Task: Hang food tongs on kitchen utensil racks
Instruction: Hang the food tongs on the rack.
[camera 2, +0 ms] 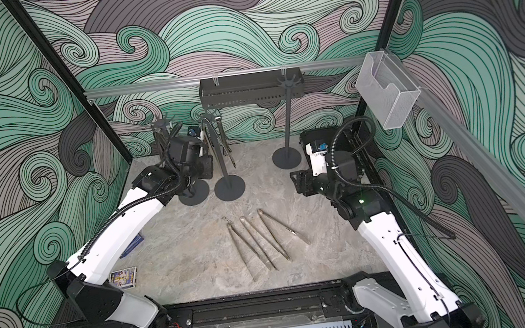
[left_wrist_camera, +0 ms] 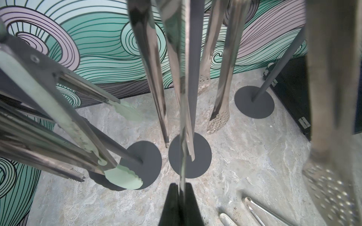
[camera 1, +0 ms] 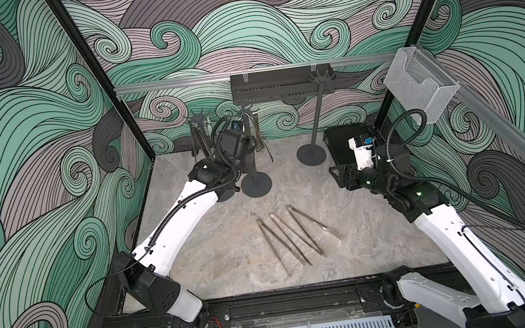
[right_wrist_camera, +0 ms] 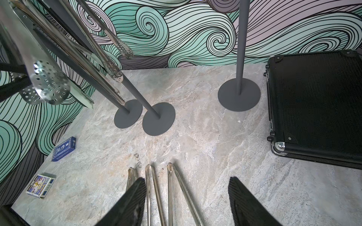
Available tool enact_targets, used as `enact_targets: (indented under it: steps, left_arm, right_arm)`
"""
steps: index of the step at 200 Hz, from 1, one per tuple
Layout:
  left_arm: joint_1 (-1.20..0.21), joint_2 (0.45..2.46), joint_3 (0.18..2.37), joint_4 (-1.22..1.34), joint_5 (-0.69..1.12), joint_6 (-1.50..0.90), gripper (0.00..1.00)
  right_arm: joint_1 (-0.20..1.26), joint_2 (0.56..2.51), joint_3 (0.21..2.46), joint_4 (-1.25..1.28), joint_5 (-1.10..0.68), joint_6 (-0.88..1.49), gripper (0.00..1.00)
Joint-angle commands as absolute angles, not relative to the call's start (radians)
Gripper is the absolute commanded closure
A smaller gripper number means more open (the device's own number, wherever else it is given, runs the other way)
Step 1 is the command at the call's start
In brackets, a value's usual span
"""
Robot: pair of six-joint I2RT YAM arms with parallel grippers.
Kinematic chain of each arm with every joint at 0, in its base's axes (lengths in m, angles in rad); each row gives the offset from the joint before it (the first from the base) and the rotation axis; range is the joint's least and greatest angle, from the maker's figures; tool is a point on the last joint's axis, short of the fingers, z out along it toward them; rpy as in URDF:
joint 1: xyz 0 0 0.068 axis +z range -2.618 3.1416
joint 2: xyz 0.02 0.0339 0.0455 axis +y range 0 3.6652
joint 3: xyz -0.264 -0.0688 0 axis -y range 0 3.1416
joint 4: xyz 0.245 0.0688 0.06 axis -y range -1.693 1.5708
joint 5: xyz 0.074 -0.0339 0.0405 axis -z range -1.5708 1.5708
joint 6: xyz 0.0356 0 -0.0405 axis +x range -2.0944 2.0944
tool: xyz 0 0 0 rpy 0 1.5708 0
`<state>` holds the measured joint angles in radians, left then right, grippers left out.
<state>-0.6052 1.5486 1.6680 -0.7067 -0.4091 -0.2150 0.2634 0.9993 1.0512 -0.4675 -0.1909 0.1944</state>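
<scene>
Left jaws grasp steel tongs [left_wrist_camera: 179, 88] beside crowded racks [camera 1: 257, 188]; right jaws released near three mid-table tongs [camera 1: 293, 236]; case [right_wrist_camera: 313, 101] in far-right table corner.

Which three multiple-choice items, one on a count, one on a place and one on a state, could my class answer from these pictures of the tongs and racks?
1. How many dark grey racks stand on the table? A two; B three; C four.
2. Where do the three loose tongs lie? A in the far left corner; B in the middle of the table; C at the near edge.
3. The right gripper is: A shut on tongs; B out of sight; C open, holding nothing.

1 B: three poles with round bases show in both top views.
2 B: they rest side by side mid-table.
3 C: its fingers stand wide apart in the right wrist view.
</scene>
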Motion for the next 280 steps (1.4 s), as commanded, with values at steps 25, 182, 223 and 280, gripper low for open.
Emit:
enact_targets:
  steps: [25, 182, 223, 280]
  left_arm:
    - [-0.588, 1.580, 1.689, -0.674, -0.413, -0.223, 1.00]
    - [-0.582, 1.622, 1.637, -0.673, -0.414, -0.246, 1.00]
    - [-0.583, 1.595, 1.597, -0.673, -0.403, -0.253, 1.00]
    - [-0.584, 1.591, 1.594, -0.673, -0.396, -0.247, 0.86]
  right_arm:
    - [0.257, 1.004, 1.036, -0.444, -0.201, 0.198, 0.32]
    - [0.255, 1.009, 1.032, -0.430, -0.214, 0.201, 0.32]
    - [0.255, 1.005, 1.029, -0.426, -0.216, 0.202, 0.32]
    - [0.254, 1.001, 1.027, -0.426, -0.213, 0.203, 0.31]
